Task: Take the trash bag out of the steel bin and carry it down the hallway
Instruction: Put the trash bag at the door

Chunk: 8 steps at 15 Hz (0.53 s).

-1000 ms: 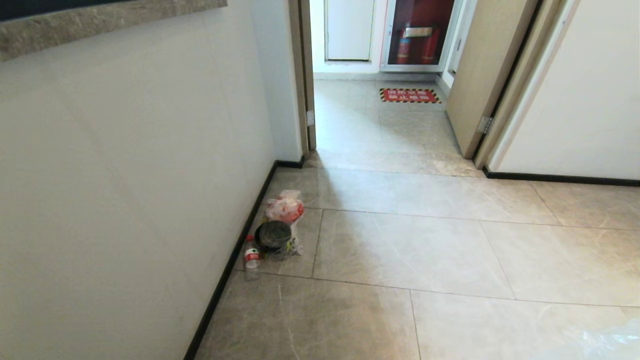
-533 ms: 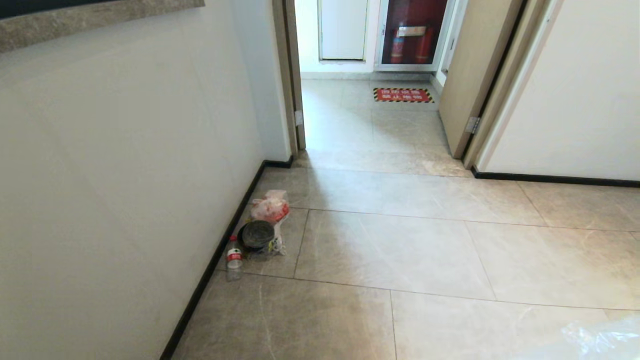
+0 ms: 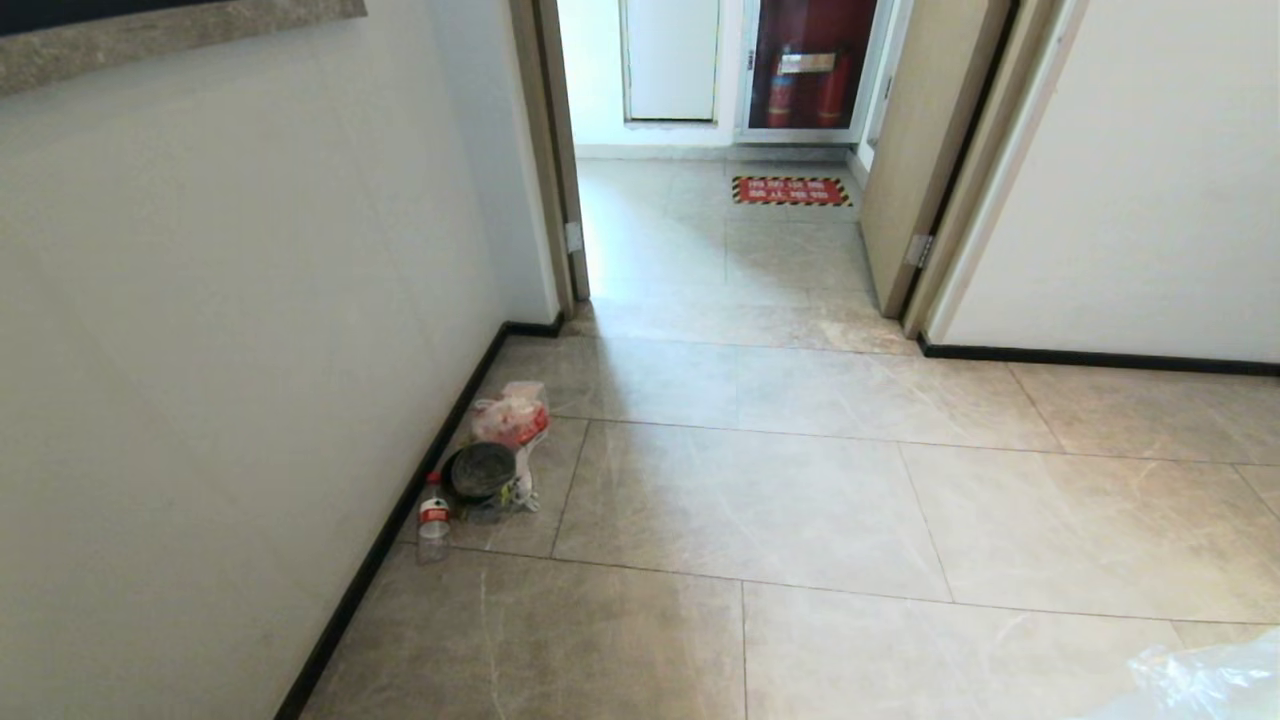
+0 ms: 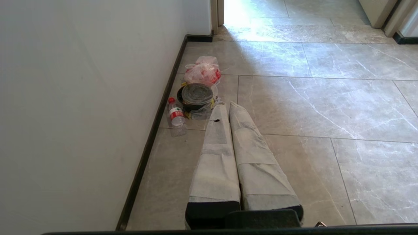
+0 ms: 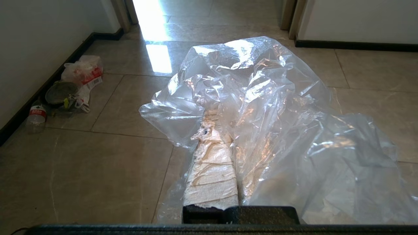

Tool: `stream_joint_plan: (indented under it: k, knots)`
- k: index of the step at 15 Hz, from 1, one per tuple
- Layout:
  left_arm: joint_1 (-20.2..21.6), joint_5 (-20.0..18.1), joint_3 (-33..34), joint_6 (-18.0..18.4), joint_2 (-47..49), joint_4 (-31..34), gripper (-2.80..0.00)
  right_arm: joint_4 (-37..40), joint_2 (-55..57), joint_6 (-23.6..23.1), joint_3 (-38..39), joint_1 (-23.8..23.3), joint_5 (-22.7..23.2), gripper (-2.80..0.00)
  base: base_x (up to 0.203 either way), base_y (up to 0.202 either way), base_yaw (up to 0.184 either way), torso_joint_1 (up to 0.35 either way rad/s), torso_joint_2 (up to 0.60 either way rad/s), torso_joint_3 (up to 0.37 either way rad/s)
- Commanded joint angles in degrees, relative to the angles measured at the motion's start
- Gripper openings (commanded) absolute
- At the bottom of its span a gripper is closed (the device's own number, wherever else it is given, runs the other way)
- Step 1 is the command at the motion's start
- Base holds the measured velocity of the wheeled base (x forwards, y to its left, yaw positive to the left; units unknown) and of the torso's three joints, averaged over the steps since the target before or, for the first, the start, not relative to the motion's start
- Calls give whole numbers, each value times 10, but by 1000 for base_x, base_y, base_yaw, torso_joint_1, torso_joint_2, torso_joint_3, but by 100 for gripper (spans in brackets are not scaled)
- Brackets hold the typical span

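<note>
The trash bag [image 5: 267, 107], clear crinkled plastic, drapes over my right gripper [image 5: 224, 121], which is shut on it; the film hides one finger. In the head view only a corner of the trash bag [image 3: 1205, 682] shows at the bottom right. My left gripper [image 4: 227, 106] is shut and holds nothing, pointing along the hallway floor [image 3: 800, 500] towards litter by the wall. Neither arm shows in the head view. The steel bin is out of view.
By the left wall's black skirting lie a pink-red plastic bag [image 3: 512, 415], a black round lidded bowl [image 3: 480, 470] and a water bottle [image 3: 433, 515]. Ahead is a doorway with an open wooden door [image 3: 930, 150], a red floor sign [image 3: 790, 190] and an extinguisher cabinet [image 3: 810, 70].
The whole head view has slid left, so the camera has moved rightwards. The litter and doorway keep their places on the floor. Slightly more of the bag shows at the bottom right.
</note>
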Motion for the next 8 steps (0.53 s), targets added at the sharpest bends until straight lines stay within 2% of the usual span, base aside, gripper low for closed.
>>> stream_joint_plan:
  k: [1,8]
  knots:
    - [0,0,0,1,0,-1,-280,0,0,-1,1,0,0,-280,0,0,0,0,0,0]
    - [0,0,0,0,0,-1,-280,0,0,0,1,0,0,-280,0,0,0,0,0,0]
